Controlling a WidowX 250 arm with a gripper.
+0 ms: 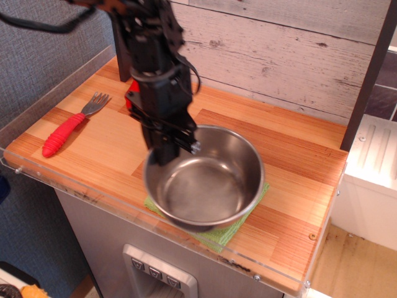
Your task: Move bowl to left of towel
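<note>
Lifting the steel bowl [205, 180] off the green towel [220, 233]

My gripper [172, 144] clamps its left rim, tilting it clear so it can travel left toward the red-handled fork [69, 127].

Our arm reaches down from the upper left, wrist near vertical. Our gripper [175, 144] points downward, its black fingers clamped together on the bowl [205, 177] rim.

A toy kitchen set-up is showing here. A wooden counter [260, 143] is sitting before a plank wall [291, 49], carrying a fork [71, 124] and steel bowl [205, 180].
</note>
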